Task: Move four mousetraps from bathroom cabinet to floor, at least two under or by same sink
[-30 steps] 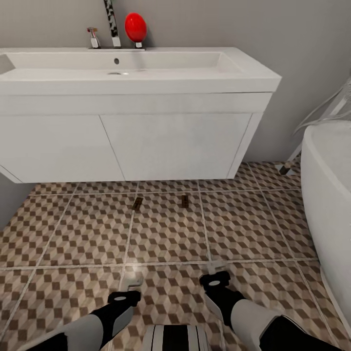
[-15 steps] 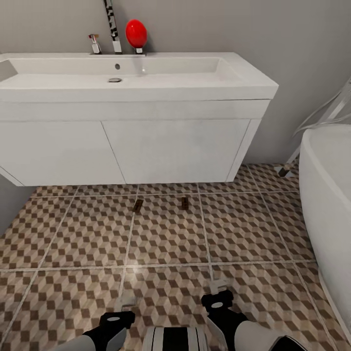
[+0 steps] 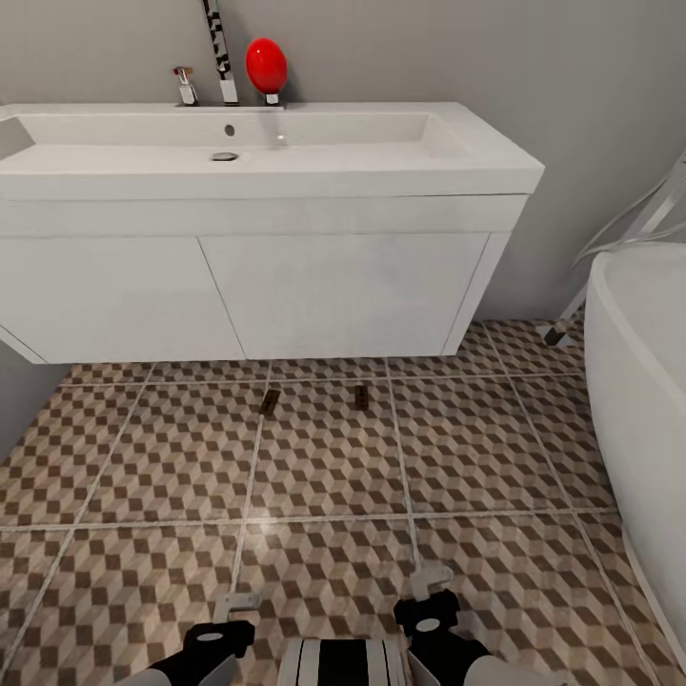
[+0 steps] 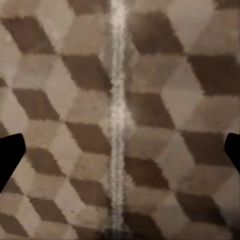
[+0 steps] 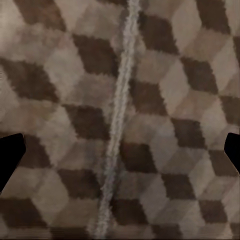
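Lying before sink [image 3: 286, 162]: two mousetraps [image 3: 270, 402] on bathroom floor [image 3: 324, 467].

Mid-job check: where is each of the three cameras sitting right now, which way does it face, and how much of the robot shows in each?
Head view: on the head, looking forward and down at the sink, two mousetraps on the bathroom floor; both arms at the bottom edge, left claw, right claw.
Left wrist view: faces straight down at tile; dark fingertips at the sides.
Right wrist view: same, fingertips spread wide.
Shared: both wrist views show a grout line and cube-pattern tile.
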Robot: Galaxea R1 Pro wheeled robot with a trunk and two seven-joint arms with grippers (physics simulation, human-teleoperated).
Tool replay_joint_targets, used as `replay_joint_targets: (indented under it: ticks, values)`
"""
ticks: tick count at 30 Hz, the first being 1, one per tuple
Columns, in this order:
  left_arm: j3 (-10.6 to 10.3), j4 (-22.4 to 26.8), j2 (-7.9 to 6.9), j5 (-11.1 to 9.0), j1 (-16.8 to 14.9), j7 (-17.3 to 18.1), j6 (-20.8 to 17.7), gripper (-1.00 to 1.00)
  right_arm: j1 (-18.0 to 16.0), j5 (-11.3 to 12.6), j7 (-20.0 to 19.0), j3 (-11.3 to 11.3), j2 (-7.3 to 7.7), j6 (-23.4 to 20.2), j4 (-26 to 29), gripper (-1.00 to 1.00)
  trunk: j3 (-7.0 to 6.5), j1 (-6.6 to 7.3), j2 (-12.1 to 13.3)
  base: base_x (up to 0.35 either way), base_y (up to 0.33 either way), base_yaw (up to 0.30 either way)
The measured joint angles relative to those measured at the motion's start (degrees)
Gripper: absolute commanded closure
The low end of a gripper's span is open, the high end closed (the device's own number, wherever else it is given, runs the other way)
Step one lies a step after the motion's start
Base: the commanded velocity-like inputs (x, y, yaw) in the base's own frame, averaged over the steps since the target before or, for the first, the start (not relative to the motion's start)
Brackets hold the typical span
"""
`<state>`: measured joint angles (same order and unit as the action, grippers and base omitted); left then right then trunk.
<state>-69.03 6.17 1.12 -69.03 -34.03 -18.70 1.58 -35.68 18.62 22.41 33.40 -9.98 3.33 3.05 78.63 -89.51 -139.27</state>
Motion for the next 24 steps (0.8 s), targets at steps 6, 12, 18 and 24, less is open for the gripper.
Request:
replay_joint_targets:
  ticks: [6,12,18,24]
  values:
    - [0.0,-0.1,-0.25,-0.1,0.4,0.1,0.0,-1.00,1.1,0.0,-0.6,0.0,0.00,0.3,-0.4,-1.00,-1.07,1.31,2.4,0.000,0.000,0.000]
    - [0.0,0.0,-0.27,-0.1,0.7,0.1,-0.1,-1.00,1.8,-0.1,-0.8,0.0,0.00,0.6,-0.5,-1.00,-2.15,2.63,4.8,0.000,0.000,0.000]
    - [0.0,-0.1,-0.31,-0.1,1.2,0.1,0.0,-1.00,2.1,-0.1,-0.9,0.0,0.00,1.0,-0.6,-1.00,-3.23,3.95,7.2,0.000,0.000,0.000]
    - [0.0,-1.0,-0.32,-0.1,1.6,0.1,0.0,-1.00,2.4,-0.1,-0.9,0.0,0.14,1.1,-0.6,-1.00,-4.30,5.27,9.6,0.000,0.000,0.000]
